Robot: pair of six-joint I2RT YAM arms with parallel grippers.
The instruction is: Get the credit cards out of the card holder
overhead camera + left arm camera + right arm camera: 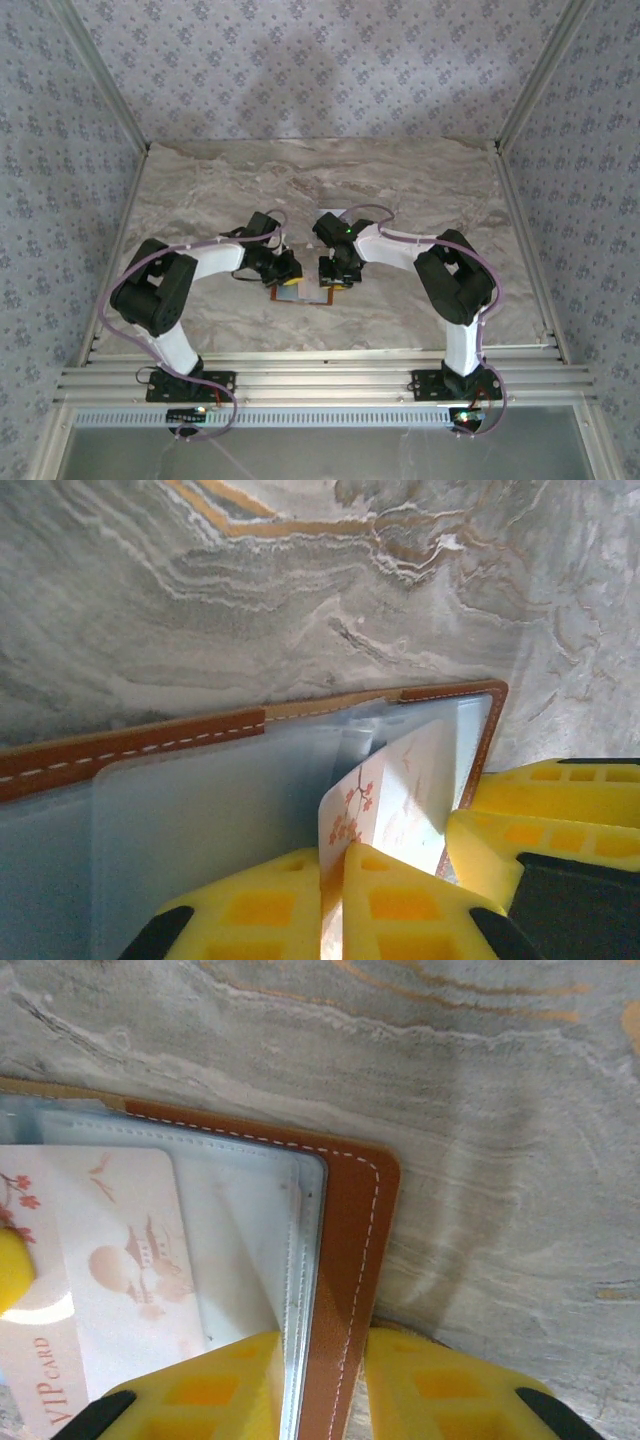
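Two claws meet at the middle of the desk [200,200] in the top view: left claw [285,268] and right claw [338,272] over the open card holder [300,292]. Left wrist view: the left claw pinches a white, blossom-printed credit card [400,790] tilted up from the grey-blue sleeves. Right wrist view: the right claw clamps the holder's brown stitched edge.

card holder [305,293] perhaps half hidden, card [110,1260] cropped

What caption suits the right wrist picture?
Right tool pinches the edge of the open card holder, a whitish VIP card inside.
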